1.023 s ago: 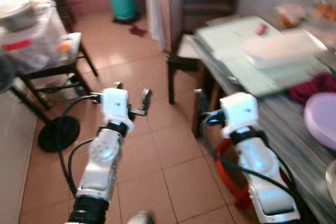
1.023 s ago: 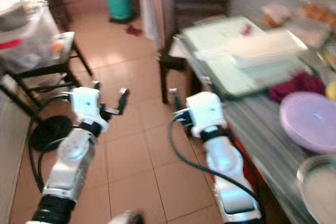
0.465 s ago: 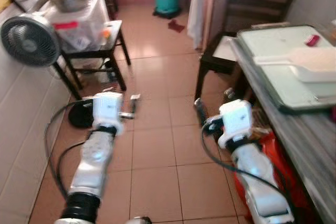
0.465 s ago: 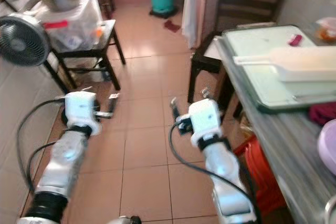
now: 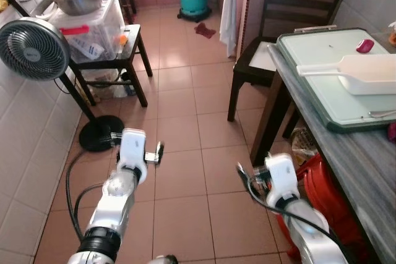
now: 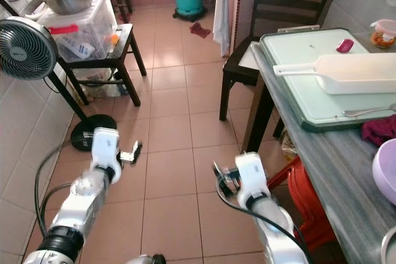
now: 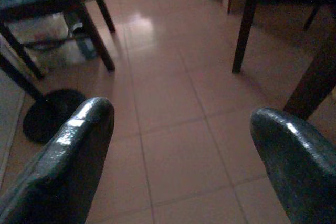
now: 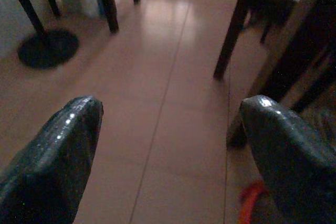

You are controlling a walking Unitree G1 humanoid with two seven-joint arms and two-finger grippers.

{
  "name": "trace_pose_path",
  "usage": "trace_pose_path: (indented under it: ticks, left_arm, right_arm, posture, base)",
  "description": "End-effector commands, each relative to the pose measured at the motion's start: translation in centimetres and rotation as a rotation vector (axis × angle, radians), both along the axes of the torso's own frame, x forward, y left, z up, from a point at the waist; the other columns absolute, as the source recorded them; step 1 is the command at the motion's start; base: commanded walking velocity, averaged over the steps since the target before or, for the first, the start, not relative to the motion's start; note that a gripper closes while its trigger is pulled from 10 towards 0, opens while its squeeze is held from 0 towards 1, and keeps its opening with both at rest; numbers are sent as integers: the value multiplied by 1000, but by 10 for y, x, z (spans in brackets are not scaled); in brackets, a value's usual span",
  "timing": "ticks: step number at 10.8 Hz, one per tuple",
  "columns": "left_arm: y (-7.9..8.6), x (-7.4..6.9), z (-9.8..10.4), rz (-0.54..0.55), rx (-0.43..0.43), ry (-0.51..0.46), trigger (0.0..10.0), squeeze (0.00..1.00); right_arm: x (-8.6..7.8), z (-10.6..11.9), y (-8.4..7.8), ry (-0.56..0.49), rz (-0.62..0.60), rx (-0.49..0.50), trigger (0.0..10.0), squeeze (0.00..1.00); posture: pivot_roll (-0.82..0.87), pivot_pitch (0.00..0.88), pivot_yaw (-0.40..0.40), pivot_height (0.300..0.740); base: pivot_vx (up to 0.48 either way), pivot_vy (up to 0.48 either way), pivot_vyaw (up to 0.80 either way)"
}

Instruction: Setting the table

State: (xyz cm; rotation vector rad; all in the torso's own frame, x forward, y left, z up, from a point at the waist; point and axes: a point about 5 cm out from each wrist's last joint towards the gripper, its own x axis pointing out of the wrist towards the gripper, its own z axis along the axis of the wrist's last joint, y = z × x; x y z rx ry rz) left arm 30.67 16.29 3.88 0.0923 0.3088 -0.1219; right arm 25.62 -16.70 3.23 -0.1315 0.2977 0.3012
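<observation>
We are holding both arms low over the tiled floor [image 5: 185, 202], left gripper [image 7: 178, 156] and right gripper [image 8: 168, 150] jaws spread wide, empty, beside the tabletop [image 5: 371, 165].

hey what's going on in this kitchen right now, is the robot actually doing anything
Nothing is being handled yet. The robot stands on the tiled floor beside the grey table, with both arms held low over the tiles. The left gripper and right gripper are both open and empty. On the table sit a green tray carrying a white scoop-shaped dish, a dark red cloth and a purple plate. A dark chair stands at the table's far end.
</observation>
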Motion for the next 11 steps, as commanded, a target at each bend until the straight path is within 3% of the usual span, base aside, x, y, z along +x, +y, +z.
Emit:
trace_pose_path:
  ticks: [1,3,4,5,7,8,10,11]
  left_arm:
    - [15,-8,-18,21,23,90,10000,0]
    - [24,-14,-32,51,-1,188,10000,0]
    - [30,-20,-43,105,31,237,10000,0]
    - [31,-33,-57,111,75,293,10000,0]
    - [28,-52,-76,104,140,373,10000,0]
    - [28,-57,-81,116,135,409,10000,0]
    - [28,-68,-90,145,112,476,10000,0]
    - [28,-70,-92,118,145,487,10000,0]
  right_arm:
    - [1,-13,-4,75,-12,16,10000,0]
    - [-2,-32,-15,131,5,-76,10000,0]
    - [7,-37,-27,160,-70,-120,10000,0]
    - [11,-44,-29,219,-109,-122,10000,0]
    - [13,-47,-28,207,-117,-187,10000,0]
    - [8,-54,-27,243,-114,-206,10000,0]
    - [-11,-75,-33,379,-259,-169,10000,0]
    - [-20,-82,-34,425,-316,-134,10000,0]
  posture:
    - [-110,139,66,740]
    - [-110,140,58,740]
    - [-112,135,48,740]
    - [-119,122,15,740]
    - [-103,108,-29,740]
    - [-98,99,-54,740]
    - [-103,92,-67,740]
    - [-99,91,-58,740]
  base:
    - [0,0,0]
    - [0,0,0]
    - [0,0,0]
    - [0,0,0]
    - [0,0,0]
    - [0,0,0]
    - [0,0,0]
    - [0,0,0]
